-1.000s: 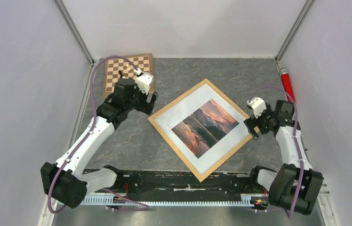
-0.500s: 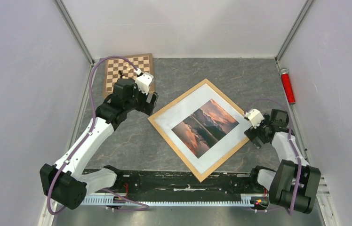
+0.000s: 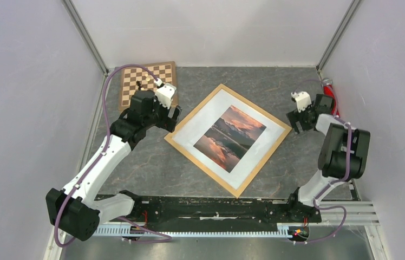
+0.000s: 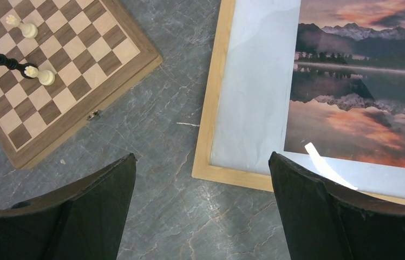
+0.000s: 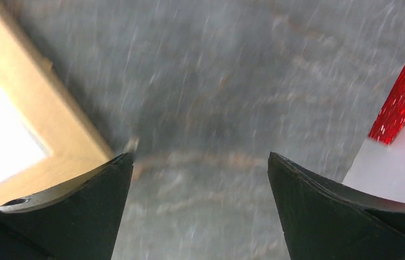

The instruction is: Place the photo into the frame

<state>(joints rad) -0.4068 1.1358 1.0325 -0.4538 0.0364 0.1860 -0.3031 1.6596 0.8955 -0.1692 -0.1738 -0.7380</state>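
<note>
Frame (image 3: pixel 201 168) w/ photo (image 3: pixel 229 138) shifted left, right claw (image 3: pixel 295 122) swung back, wide, left claw (image 3: pixel 173 120) wide too

The frame (image 3: pixel 203 168) lies cornerwise at the middle of the bench (image 3: pixel 151 162), with the photo (image 3: pixel 229 138) inside it. The chessboard (image 3: pixel 162 71) sits behind and left of the frame, with three chess pieces (image 4: pixel 27 70) on it. A cylinder (image 3: pixel 327 83) lies at the far right edge.
</note>
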